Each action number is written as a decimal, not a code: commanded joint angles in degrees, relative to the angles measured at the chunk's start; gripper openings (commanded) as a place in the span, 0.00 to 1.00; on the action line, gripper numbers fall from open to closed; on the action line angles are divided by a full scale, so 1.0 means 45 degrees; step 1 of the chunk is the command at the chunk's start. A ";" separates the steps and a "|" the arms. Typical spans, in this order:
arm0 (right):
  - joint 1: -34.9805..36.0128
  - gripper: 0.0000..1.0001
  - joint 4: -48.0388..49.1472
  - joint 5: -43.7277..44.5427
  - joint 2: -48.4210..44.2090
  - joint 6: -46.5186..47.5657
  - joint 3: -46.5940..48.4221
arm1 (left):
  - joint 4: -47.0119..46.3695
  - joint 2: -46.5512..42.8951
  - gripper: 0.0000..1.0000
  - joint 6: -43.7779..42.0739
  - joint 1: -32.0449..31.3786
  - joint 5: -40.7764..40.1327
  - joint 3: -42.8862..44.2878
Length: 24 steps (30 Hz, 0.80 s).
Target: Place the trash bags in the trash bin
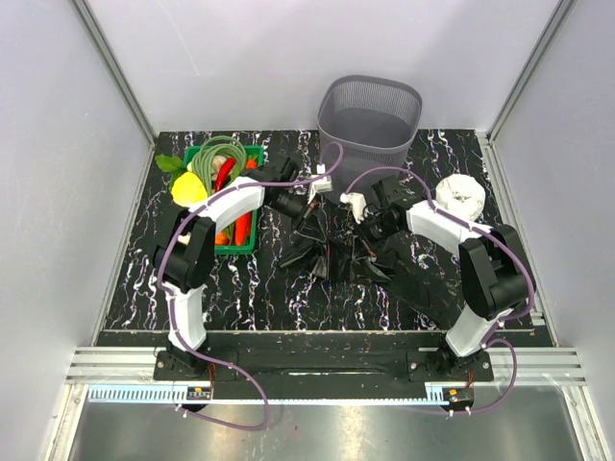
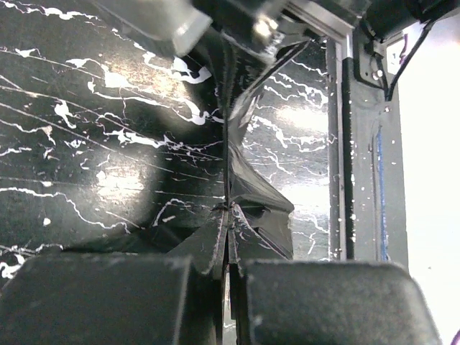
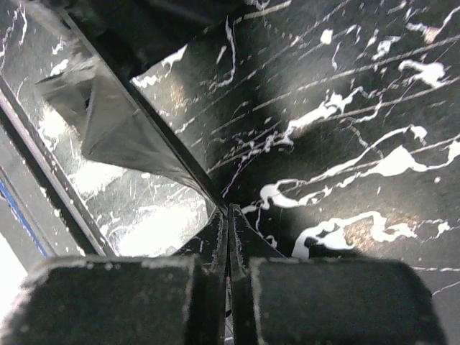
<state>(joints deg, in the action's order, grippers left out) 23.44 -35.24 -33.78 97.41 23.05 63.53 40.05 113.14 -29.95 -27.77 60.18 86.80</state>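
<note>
Here, both hands are low over the middle of the dark marbled worktop (image 1: 240, 288). The trash bags (image 1: 332, 257) lie there in a crumpled black heap that spreads toward the near right.

The left hand (image 2: 228, 215) is closed. In its wrist view a fold of the glossy black film is pinched between its fingers (image 2: 108, 302), and from there the film runs tight, like a thin band, away from the hand.

The right hand (image 3: 228, 212) is closed too, with a thin edge of black film caught between its fingers (image 3: 338, 302). A grey, shiny sheet of the same film spreads to the left in that view.

In the top view the two hands are near each other, the left one at the far left end of the heap and the right one at its far side.

The trash bin (image 1: 370, 120) stands upright at the far edge of the worktop, behind the hands and apart from the bags. I cannot tell if something lies inside it.

A green crate (image 1: 235, 249) with vegetables (image 1: 189, 188) is on the left side, and a white roll (image 1: 459, 197) is on the right side.
</note>
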 commanded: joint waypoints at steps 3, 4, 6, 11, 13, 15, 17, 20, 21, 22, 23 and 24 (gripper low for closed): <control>-0.0423 0.00 -0.0351 0.1393 0.0541 -0.1000 -0.0055 | -0.1380 -0.2289 0.00 0.1266 0.1443 0.1235 -0.0734; -0.0424 0.00 -0.0371 0.1451 0.0658 -0.1136 -0.0016 | -0.1632 -0.2485 0.00 0.1382 0.1502 0.1216 -0.1006; -0.0444 0.00 -0.0487 0.1704 0.1086 -0.1468 0.0159 | -0.1966 -0.2778 0.00 0.1617 0.1581 0.1332 -0.1398; -0.0502 0.00 -0.0410 0.2701 0.1869 -0.1820 0.0121 | -0.1967 -0.3170 0.00 0.1656 0.1756 0.1878 -0.1692; -0.0561 0.00 -0.0255 0.3033 0.2045 -0.2093 0.0140 | -0.1967 -0.3267 0.00 0.1715 0.1835 0.2230 -0.1712; -0.0561 0.00 -0.0273 0.3501 0.2357 -0.2250 0.0238 | -0.1986 -0.3346 0.00 0.1832 0.1854 0.2484 -0.1692; -0.0561 0.00 -0.0138 0.3833 0.2456 -0.2309 0.0239 | -0.1967 -0.3404 0.00 0.1910 0.1835 0.2641 -0.1712; -0.0502 0.00 0.0039 0.4205 0.2398 -0.2309 0.0141 | -0.1967 -0.3502 0.00 0.1911 0.1815 0.2642 -0.1848; -0.0483 0.00 -0.0019 0.4225 0.2378 -0.2271 0.0160 | -0.1967 -0.3502 0.00 0.1911 0.1796 0.2506 -0.1849; -0.0483 0.00 -0.0058 0.4051 0.2281 -0.2038 0.0160 | -0.1967 -0.3444 0.00 0.1891 0.1815 0.2370 -0.1849; -0.0483 0.00 -0.0001 0.3856 0.2106 -0.1920 0.0064 | -0.1986 -0.3386 0.00 0.1852 0.1796 0.2155 -0.1887; -0.0483 0.00 0.0019 0.3603 0.1892 -0.1803 0.0024 | -0.1967 -0.3308 0.00 0.1833 0.1738 0.1863 -0.1849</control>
<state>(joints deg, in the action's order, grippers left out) 23.53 -29.21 -29.34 105.84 12.38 66.30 32.18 104.18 -22.41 -22.37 63.66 77.34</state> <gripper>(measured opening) 0.008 0.012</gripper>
